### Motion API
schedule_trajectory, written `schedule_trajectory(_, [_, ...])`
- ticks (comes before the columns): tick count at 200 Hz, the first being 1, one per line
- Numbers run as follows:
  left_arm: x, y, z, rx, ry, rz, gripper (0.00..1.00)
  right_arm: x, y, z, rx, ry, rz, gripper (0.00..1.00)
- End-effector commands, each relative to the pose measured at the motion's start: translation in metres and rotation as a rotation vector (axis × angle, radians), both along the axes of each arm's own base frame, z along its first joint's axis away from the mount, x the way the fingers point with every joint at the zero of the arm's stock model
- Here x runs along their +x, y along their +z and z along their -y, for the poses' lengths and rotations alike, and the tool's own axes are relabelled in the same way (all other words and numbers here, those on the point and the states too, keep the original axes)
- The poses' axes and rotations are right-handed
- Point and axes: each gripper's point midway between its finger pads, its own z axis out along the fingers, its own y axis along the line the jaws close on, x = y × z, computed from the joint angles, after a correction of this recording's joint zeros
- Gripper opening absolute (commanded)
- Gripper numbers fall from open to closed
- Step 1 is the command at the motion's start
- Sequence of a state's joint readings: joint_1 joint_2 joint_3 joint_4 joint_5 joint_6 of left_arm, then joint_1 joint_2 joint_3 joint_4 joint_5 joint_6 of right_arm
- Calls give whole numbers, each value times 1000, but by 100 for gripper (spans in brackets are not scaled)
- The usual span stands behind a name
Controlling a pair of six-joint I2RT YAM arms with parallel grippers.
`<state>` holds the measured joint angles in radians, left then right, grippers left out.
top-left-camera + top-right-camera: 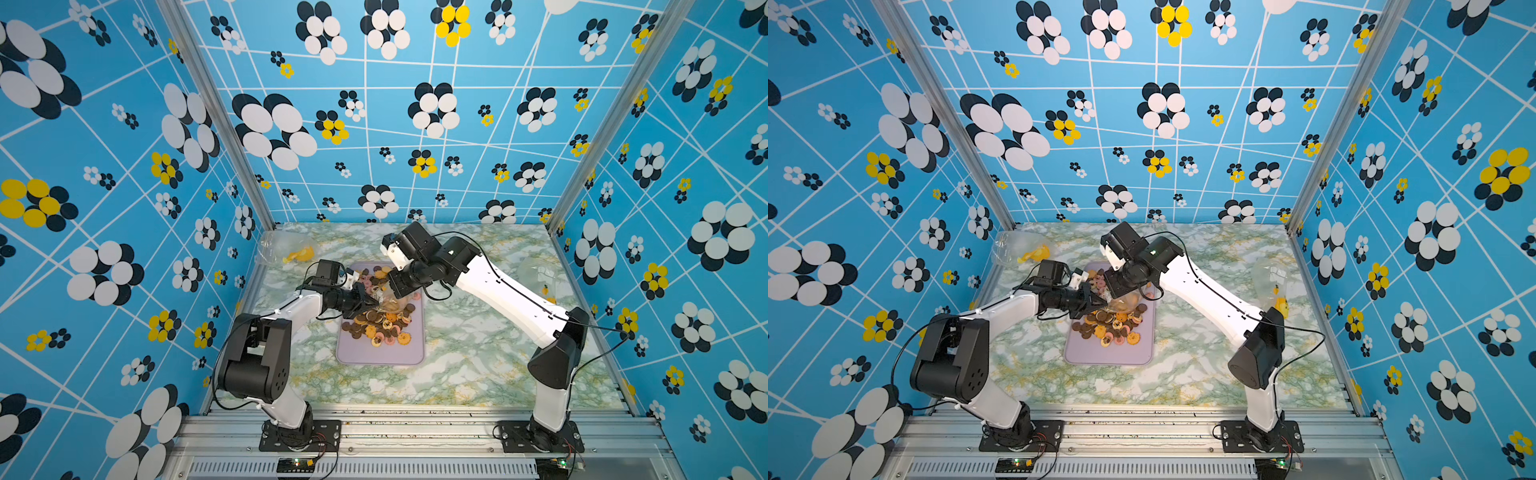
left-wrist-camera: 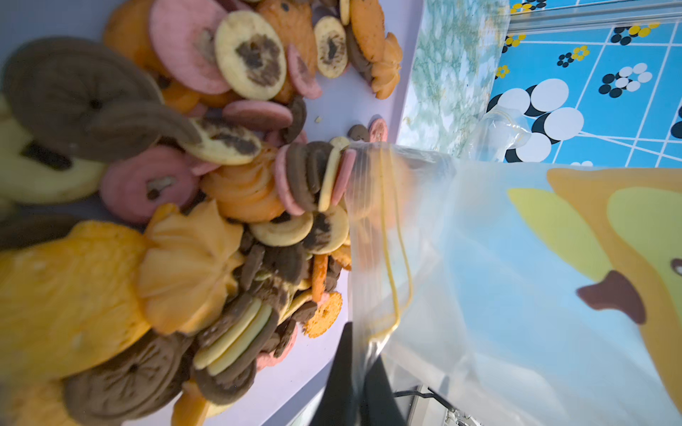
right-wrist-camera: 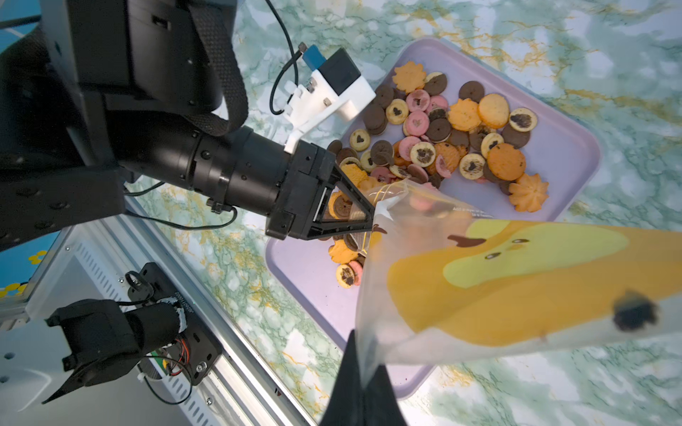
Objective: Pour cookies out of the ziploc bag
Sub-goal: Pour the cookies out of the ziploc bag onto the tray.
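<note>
The ziploc bag point(image 3: 479, 287), clear with a yellow and orange print, hangs tilted over a lilac tray point(image 3: 568, 155) with its mouth low. My left gripper point(image 2: 360, 354) is shut on the bag's mouth edge, which also shows in the right wrist view point(image 3: 371, 219). My right gripper point(image 3: 363, 372) is shut on the bag's far corner, higher up. The cookies point(image 3: 443, 140), brown, pink, orange and pale, lie heaped on the tray at the mouth point(image 2: 240, 184). In both top views the bag point(image 1: 388, 301) point(image 1: 1121, 303) sits between the two grippers. I cannot tell whether any cookies are inside it.
The tray point(image 1: 380, 353) lies mid-table on the marble top point(image 1: 478, 365). Another clear bag point(image 1: 286, 247) lies at the back left and a third point(image 1: 538, 272) at the right edge. Patterned walls close in three sides; an aluminium rail point(image 1: 415, 419) runs along the front.
</note>
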<state>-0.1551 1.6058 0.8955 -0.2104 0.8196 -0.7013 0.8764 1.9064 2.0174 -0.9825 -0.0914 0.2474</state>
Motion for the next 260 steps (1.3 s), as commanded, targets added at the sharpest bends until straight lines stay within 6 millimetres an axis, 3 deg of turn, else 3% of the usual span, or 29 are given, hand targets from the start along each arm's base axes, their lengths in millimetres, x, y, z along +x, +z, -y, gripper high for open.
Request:
schedule_trajectory(1, [-13,-4,-15,33,14,-14,0,-18,19,-14,71,70,23,0])
schedule_trajectory(29, [-18,-11,-19,36,13,-30,0,-25,12,-21,69,90,11,0])
schedule_trajectory(50, [-11,-14,-17,21,31,-27,0,-31,11,-24,72,104,4,0])
schedule_trajectory(91, [4,-11,-6,5,27,-5,0,-41,20,-26,81,126,28,0])
schedule_trajectory(165, [15,-8,13,-9,2,14,0,-40,27,-20,74,114,56,0])
schedule_trajectory(260, [-6,-15,0,17,0,-17,0,-42,20,-18,64,112,47,0])
